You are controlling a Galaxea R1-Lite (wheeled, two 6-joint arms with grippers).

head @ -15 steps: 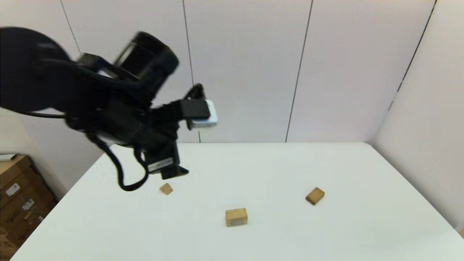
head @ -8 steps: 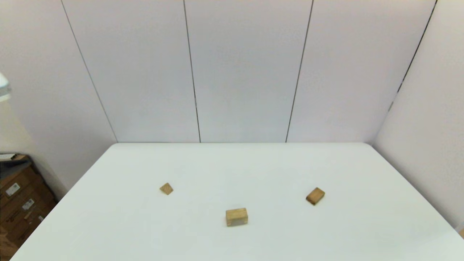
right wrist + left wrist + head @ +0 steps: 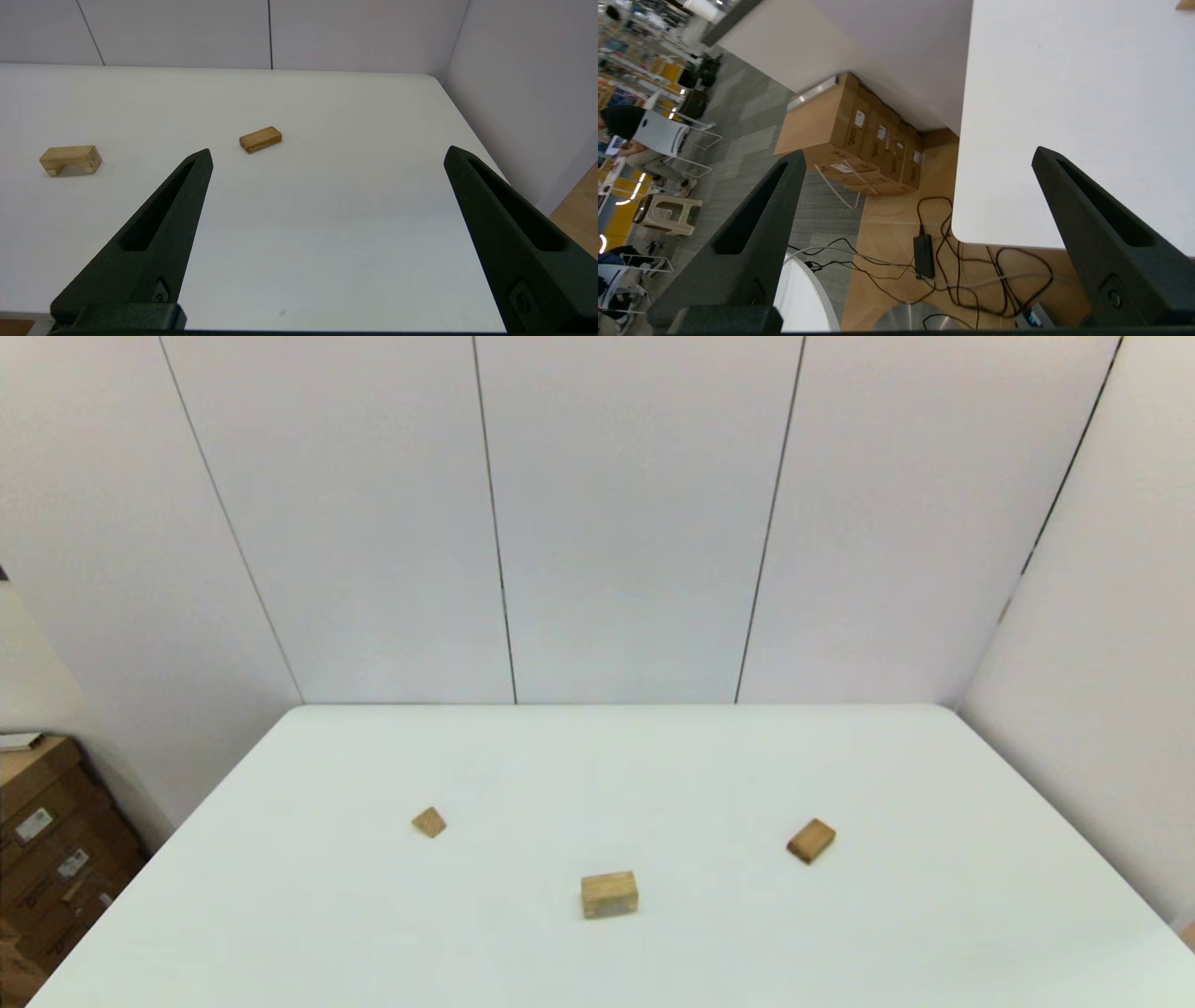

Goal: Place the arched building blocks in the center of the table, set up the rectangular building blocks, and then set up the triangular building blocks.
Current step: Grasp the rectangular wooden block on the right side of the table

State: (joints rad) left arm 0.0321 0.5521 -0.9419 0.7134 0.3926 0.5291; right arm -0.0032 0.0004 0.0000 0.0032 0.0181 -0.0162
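White and broad, the table [image 3: 653, 765] is taking up most of the head view, carrying three light-brown wooden blocks that are lying well apart from one another. Cardboard boxes [image 3: 859, 135] are sitting on the floor beside the table's left edge, with black cables [image 3: 952, 261] trailing near them.

Both arms are staying out of the head view. In the left wrist view the left gripper [image 3: 920, 156] is hanging off the table's left side over the floor, its fingers [image 3: 752, 233] spread wide and gripping nothing. In the right wrist view the right gripper [image 3: 329, 154] is hovering above the table's near right part, its fingers [image 3: 159, 224] also spread wide and holding nothing.

Among the blocks, the arched building blocks [image 3: 609, 894] piece is resting near the middle of the table, towards the front, its notch facing down against the surface. The rectangular building blocks [image 3: 811, 840] slab is lying flat to the right of it, turned at an angle. The triangular building blocks [image 3: 428, 822] wedge is lying to the left.
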